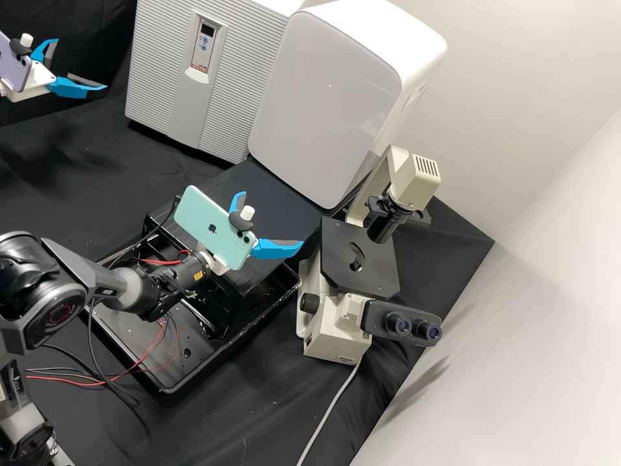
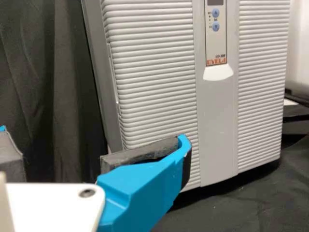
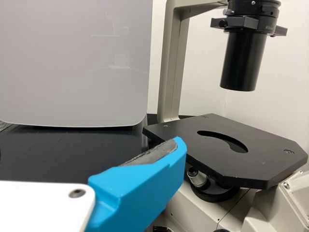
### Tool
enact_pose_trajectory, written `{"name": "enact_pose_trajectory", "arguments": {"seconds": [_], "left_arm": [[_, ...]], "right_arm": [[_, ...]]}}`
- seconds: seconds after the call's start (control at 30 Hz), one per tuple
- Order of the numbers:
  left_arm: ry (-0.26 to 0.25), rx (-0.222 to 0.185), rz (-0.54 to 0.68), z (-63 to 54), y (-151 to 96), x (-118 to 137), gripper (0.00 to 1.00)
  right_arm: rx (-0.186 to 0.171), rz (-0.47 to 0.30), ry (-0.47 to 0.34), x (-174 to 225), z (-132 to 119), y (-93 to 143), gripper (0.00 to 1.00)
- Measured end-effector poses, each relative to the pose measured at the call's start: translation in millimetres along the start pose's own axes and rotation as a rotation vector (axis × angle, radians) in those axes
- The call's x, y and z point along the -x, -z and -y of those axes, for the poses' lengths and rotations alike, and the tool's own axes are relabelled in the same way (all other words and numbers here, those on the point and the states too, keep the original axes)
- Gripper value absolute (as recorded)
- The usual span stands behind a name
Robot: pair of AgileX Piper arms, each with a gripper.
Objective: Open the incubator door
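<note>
Left pincer (image 1: 80,64) is hanging wide and empty, apart from the shut, ribbed off-white incubator door (image 2: 154,87) at the black-draped surface's (image 1: 220,421) back, right pincer (image 1: 272,219) wide too; probably lining up, next needing to hook the door's edge.

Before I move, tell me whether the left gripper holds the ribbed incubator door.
No, the left gripper hangs clear of the incubator, its blue fingers spread and empty.

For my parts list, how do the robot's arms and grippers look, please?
The left gripper and right gripper are white with blue fingers and dark pads; the left bears a lilac phone, the right a green one. The right arm is dark grey with a red ring.
</note>
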Motion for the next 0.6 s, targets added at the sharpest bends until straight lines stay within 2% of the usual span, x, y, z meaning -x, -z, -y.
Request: {"name": "enact_pose_trajectory", "arguments": {"seconds": [0.1, 0.23, 0.33, 0.5, 0.6], "left_arm": [[0.007, 0.011, 0.061, -2.7, 14, -9, 1.00], [-0.007, -0.008, 0.159, -6.0, 39, -28, 1.00], [-0.014, -0.005, 0.206, -7.1, 59, -46, 1.00], [-0.021, 0.010, 0.217, -2.0, 100, -79, 1.00], [-0.023, 0.012, 0.231, -1.6, 114, -93, 1.00]], "right_arm": [[0.000, 0.000, 0.000, 0, 0, 0, 1.00], [0.000, 0.000, 0.000, 0, 0, 0, 1.00], [0.000, 0.000, 0.000, 0, 0, 0, 1.00], [0.000, 0.000, 0.000, 0, 0, 0, 1.00], [0.000, 0.000, 0.000, 0, 0, 0, 1.00]]}}
